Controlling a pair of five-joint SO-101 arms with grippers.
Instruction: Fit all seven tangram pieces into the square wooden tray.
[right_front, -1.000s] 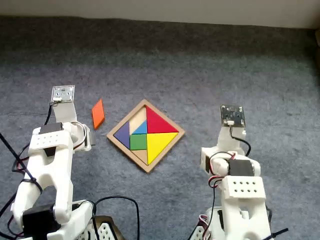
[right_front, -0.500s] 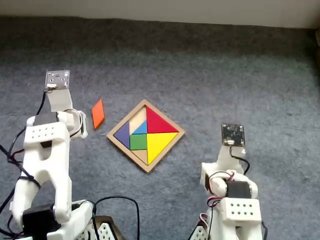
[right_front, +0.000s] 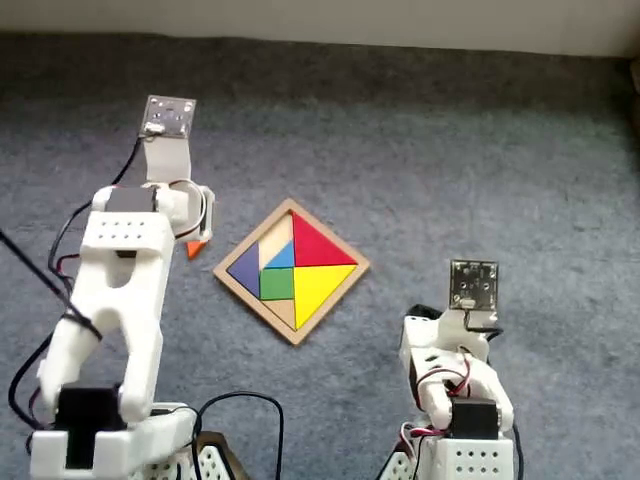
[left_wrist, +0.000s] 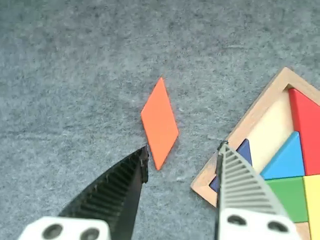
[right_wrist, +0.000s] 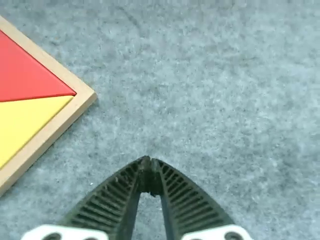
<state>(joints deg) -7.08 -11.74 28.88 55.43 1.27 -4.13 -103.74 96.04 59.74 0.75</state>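
The orange parallelogram (left_wrist: 160, 122) lies flat on the grey carpet, just off the upper-left side of the square wooden tray (right_front: 364, 266). My left gripper (left_wrist: 183, 148) hangs open above the carpet, one fingertip at the piece's near point and the other over the tray's rim (left_wrist: 254, 116). In the high view the left arm (right_front: 130, 240) covers all but a sliver of the orange parallelogram (right_front: 193, 249). Red (right_front: 318, 245), yellow (right_front: 315, 285), green (right_front: 277, 284), light blue (right_front: 282, 256) and purple (right_front: 245, 267) pieces sit in the tray. My right gripper (right_wrist: 150, 162) is shut on nothing, off the tray's right corner (right_wrist: 54, 127).
The right arm (right_front: 455, 370) is folded back near its base at the front right. Black cables (right_front: 235, 400) loop by the left arm's base. Open grey carpet (right_front: 450, 150) stretches behind and to the right of the tray, up to the pale wall at the back.
The left arm has swung forward and right, over the orange parallelogram, which it now mostly hides in the high view. The right arm has drawn back toward its base.
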